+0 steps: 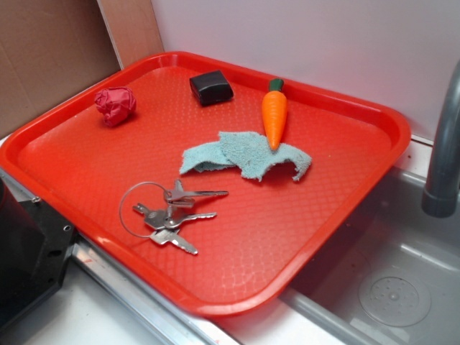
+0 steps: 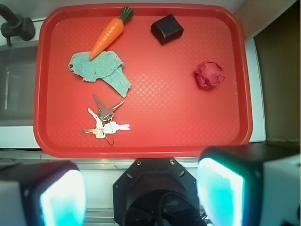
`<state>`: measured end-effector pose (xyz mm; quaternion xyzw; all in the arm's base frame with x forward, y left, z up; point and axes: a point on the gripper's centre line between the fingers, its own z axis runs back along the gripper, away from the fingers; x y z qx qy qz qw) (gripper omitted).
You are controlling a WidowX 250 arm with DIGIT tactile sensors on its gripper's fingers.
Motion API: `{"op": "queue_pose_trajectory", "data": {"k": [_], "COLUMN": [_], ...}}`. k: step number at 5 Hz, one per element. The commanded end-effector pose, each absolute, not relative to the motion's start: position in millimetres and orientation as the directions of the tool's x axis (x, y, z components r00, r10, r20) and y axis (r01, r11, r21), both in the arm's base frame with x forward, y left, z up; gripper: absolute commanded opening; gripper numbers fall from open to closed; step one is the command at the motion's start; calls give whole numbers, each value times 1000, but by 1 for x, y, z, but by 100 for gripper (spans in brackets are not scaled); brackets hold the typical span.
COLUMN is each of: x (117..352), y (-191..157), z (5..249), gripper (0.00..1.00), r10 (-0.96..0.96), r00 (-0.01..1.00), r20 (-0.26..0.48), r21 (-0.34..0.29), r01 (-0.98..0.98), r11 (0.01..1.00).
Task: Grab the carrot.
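Note:
The carrot [image 1: 274, 113] is glossy orange with a dark green stem cap. It lies at the far side of the red tray [image 1: 338, 237], its tip resting on a teal rag [image 1: 248, 154]. In the wrist view the carrot [image 2: 109, 34] lies at the tray's top left, tip on the rag [image 2: 100, 69]. My gripper [image 2: 141, 195] is open and empty, high above the robot base and well short of the tray's near edge. Its fingers [image 2: 221, 193] show wide apart at the bottom of the wrist view. The gripper is out of the exterior view.
On the tray lie a bunch of keys [image 1: 169, 212], a crumpled red paper ball [image 1: 115, 105] and a small black box [image 1: 211, 88]. A sink basin [image 1: 388, 287] and grey faucet [image 1: 445, 151] sit right of the tray. The robot base [image 1: 25, 251] stands at the left.

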<state>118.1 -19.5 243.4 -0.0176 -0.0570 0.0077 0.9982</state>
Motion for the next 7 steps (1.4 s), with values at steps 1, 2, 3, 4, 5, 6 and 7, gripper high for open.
{"op": "queue_pose_trajectory", "data": {"k": [1, 2, 3, 4, 5, 6, 7], "x": [118, 137, 158, 183, 215, 240, 262], "y": [-19, -22, -27, -35, -42, -55, -56], "z": [243, 237, 225, 207, 188, 166, 141], "gripper": [100, 100, 100, 100, 100, 100, 100], "r10": [17, 207, 352, 532, 679, 708, 750], "r00": [993, 966, 922, 830, 696, 655, 611], "r20": [114, 156, 161, 170, 233, 264, 254], "r21": [-36, -12, -45, -93, -141, -143, -137], "r01": [-13, -207, -349, -524, -667, -700, -744], "r11": [999, 978, 936, 847, 732, 700, 653]}}
